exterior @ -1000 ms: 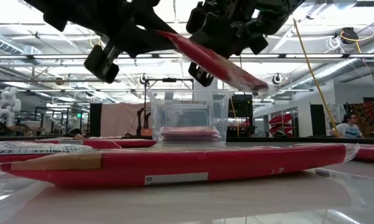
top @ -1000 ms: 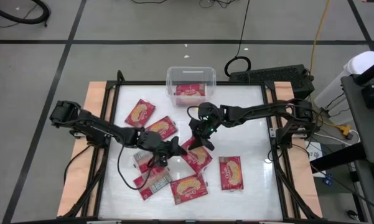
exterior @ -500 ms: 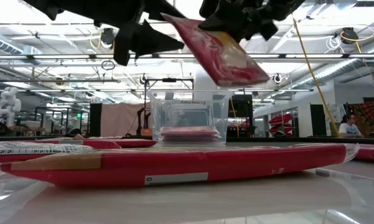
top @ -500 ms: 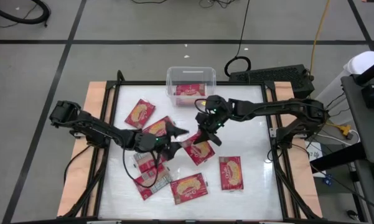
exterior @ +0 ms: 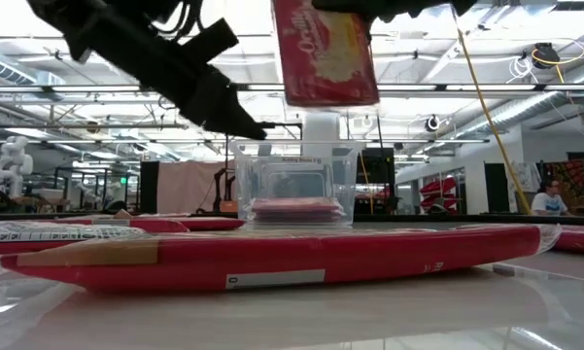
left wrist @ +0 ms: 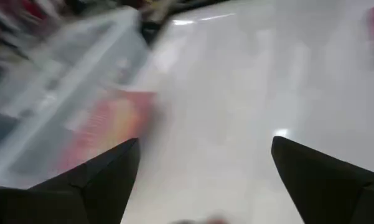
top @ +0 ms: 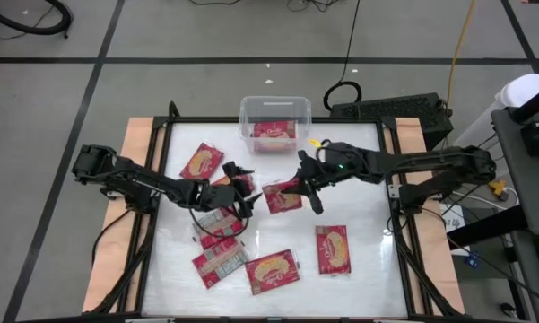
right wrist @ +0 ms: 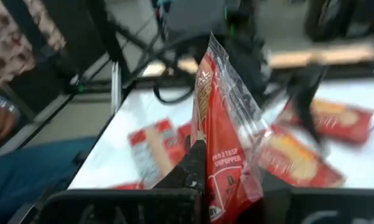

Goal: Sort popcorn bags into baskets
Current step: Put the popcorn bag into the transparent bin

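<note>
Right gripper (top: 307, 185) of mine clamped on flat red popcorn bag (top: 282, 198) near clear plastic rectangular bin (top: 275, 121), left gripper (top: 242, 187) spread wide, empty, beside that bag.

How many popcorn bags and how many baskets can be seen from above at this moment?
Popcorn bags: 8 (6 on the table, 1 in the basket, 1 held by the right hand)
Baskets: 1
Total: 9

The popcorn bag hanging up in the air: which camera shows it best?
The low view: the lifted popcorn bag hangs face-on there, its popcorn picture plain. The right wrist view shows it edge-on in the right pincer. The high view shows it small. The left wrist view does not show it.
</note>
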`<state>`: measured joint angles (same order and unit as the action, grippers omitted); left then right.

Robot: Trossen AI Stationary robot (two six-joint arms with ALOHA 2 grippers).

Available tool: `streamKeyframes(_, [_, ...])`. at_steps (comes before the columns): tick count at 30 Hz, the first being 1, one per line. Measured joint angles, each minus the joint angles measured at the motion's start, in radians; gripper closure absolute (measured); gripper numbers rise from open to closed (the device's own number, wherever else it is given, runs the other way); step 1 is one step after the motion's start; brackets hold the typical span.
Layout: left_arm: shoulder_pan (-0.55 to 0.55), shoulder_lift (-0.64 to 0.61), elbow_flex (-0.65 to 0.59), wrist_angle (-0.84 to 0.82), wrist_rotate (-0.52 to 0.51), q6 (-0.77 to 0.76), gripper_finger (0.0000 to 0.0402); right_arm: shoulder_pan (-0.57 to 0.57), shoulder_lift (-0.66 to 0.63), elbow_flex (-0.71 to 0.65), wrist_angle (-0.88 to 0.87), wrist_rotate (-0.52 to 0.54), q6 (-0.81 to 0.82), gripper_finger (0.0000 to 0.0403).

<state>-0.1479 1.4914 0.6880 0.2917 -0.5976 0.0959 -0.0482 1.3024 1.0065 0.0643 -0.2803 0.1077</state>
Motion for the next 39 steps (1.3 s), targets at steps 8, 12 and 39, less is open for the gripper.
streamKeyframes(8, [-0.017, 0.0, -0.103, 0.307, 0.283, -0.108, 0.0094, 0.044, -0.067, -0.232, 0.443, 0.207, -0.048, 0.0393])
streamKeyframes(12, [-0.019, 0.0, -0.141, 0.439, 0.333, -0.152, 0.011, 0.044, -0.067, -0.342, 0.688, 0.274, -0.068, 0.0393])
streamKeyframes(39, [0.027, 0.001, -0.147, 0.87, 0.399, -0.097, 0.0052, 0.131, 0.006, -0.532, 1.41, 0.436, -0.222, 0.0393])
